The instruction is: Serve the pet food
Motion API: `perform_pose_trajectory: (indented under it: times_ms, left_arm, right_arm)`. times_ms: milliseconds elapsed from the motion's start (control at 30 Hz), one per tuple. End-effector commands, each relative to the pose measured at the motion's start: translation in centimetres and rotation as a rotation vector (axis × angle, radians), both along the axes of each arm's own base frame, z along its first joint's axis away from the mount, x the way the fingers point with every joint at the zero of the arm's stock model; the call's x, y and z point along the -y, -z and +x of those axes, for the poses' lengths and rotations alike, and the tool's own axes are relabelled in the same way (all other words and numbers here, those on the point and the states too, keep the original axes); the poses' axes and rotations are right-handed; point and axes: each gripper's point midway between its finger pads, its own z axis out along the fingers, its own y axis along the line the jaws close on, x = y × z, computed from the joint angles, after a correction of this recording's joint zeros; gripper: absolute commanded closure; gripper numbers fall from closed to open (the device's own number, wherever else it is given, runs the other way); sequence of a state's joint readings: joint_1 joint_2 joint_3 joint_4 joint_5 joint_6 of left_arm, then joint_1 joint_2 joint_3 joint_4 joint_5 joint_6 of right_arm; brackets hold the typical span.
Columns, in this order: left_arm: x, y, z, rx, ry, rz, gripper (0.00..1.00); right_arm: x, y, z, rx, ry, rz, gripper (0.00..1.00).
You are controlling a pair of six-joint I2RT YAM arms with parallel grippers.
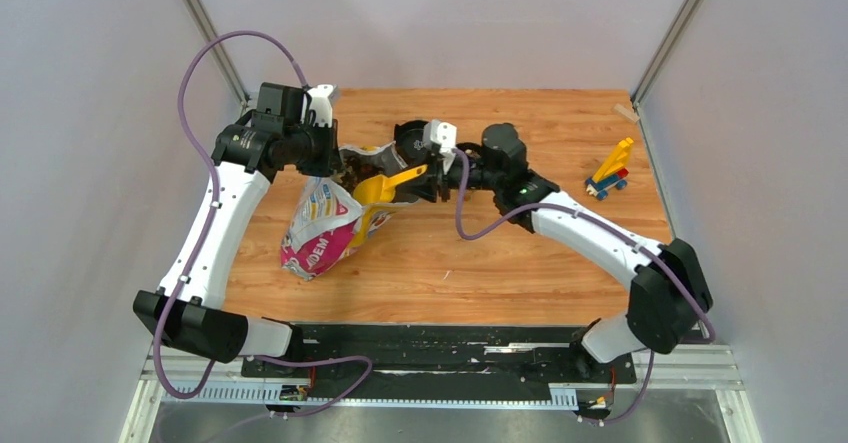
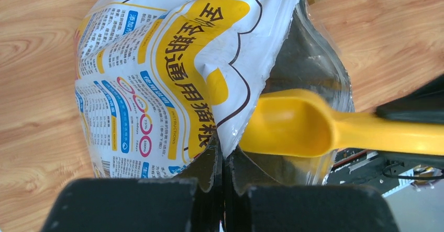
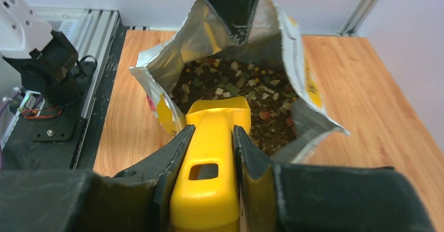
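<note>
Toward the far edge of the table (image 1: 520, 263), left of the middle, the pet food (image 3: 235, 93) lies inside the open bag (image 1: 322, 225), a loose pile of small dry bits. The left gripper (image 2: 222, 187) is pinched tight on the bag's top edge, and the right gripper (image 3: 212, 148) squeezes the handle of the yellow scoop (image 3: 217, 117), its bowl at the bag's mouth. The bits look light and rolly, so I think the scoop must dig under them and stay level.
</note>
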State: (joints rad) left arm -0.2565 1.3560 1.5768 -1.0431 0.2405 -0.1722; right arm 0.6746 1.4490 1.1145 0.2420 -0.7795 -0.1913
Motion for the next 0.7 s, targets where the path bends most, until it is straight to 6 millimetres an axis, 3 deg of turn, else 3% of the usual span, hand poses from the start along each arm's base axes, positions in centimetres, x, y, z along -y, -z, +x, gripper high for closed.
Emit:
perform_pose_trajectory:
  times_ms: [0, 300, 500, 667]
  left_arm:
    - [1.7, -4.7, 1.4, 0.190, 0.062, -0.095, 1.00]
    - [1.3, -5.1, 1.6, 0.205, 0.043, -0.085, 1.00]
    - [1.2, -5.2, 1.7, 0.213, 0.034, -0.084, 1.00]
    - [1.1, -5.3, 1.8, 0.216, 0.023, -0.081, 1.00]
  right_arm:
    - [-3.4, 1.2, -0.1, 0.090, -0.061, -0.051, 1.00]
    - [-8.5, 6.5, -0.2, 0.085, -0.136, -0.109, 1.00]
    - [-8.9, 4.8, -1.8, 0.047, -0.212, 0.071, 1.00]
    - [-7.6, 2.2, -1.7, 0.008, -0.188, 0.210, 1.00]
